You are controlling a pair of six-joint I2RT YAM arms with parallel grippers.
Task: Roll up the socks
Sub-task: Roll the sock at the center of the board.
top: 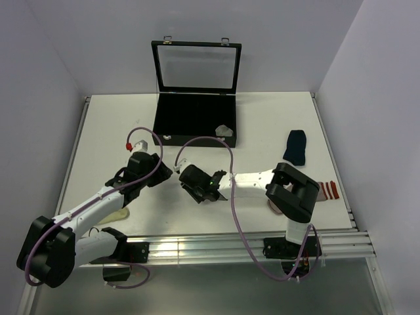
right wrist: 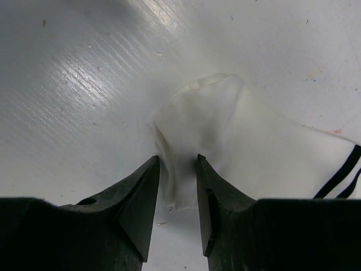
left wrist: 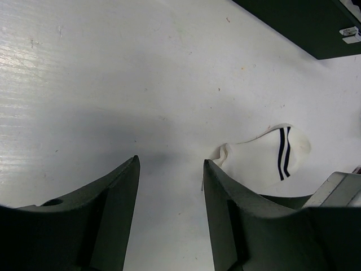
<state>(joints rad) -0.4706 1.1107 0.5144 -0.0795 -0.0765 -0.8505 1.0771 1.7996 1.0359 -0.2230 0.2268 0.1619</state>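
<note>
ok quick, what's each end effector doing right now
Left end effector: open, holding nothing; the white sock lies beside its right finger.
Right end effector: fingers close together around the white sock's edge; cannot tell if it is gripped.
</note>
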